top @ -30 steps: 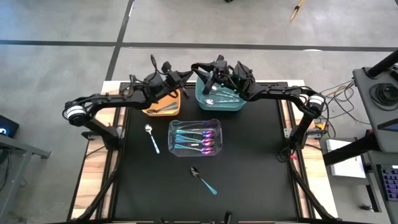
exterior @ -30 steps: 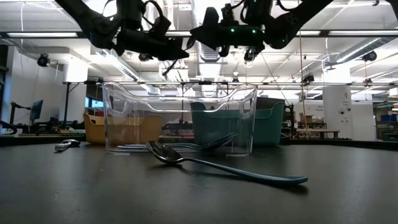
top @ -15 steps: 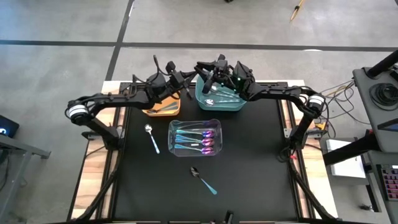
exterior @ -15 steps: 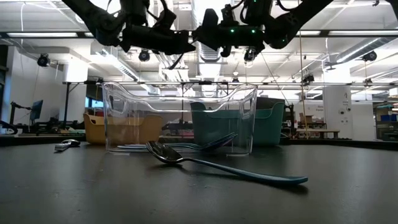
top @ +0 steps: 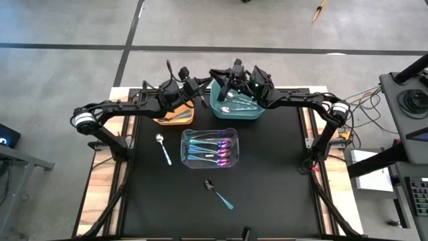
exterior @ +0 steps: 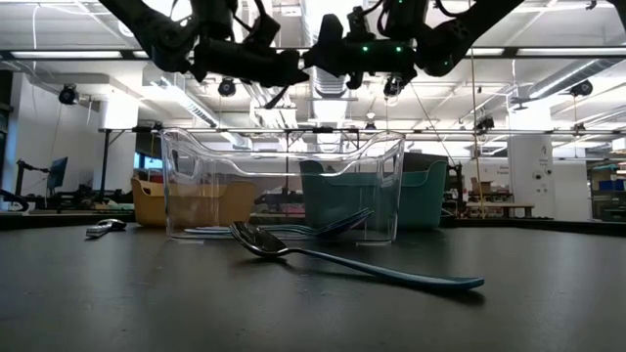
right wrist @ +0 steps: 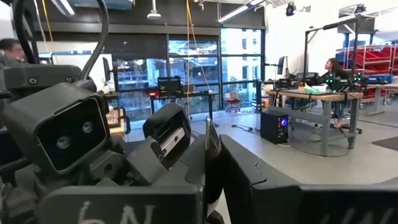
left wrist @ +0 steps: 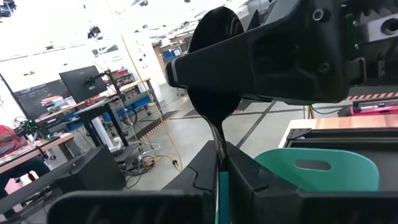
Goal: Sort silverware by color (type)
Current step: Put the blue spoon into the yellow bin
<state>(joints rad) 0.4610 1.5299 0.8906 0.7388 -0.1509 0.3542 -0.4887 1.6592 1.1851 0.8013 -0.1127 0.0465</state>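
I have both arms up at the far edge of the table [top: 267, 167], meeting above the gap between the orange bin [top: 175, 114] and the teal bin [top: 237, 106]. My left tool [top: 202, 96] is clamped on a dark-bowled spoon [left wrist: 216, 93]; in the left wrist view its thin handle runs down between my fingers [left wrist: 249, 177] with the bowl standing up behind a finger of the right gripper. My right tool [top: 218, 75] is just beside it, fingers pressed together, and in its wrist view a thin edge shows in the slot between them; I cannot tell whether it grips the same spoon.

The rest of the silverware: iridescent spoons [top: 212, 148] lie in the clear bin [top: 209, 148] mid-table, more spoons [top: 237, 102] lie in the teal bin, and something metallic lies in the orange bin. A silver spoon [top: 162, 146] lies on the table left of the clear bin, and a dark spoon [top: 218, 192] lies nearer, apart from it
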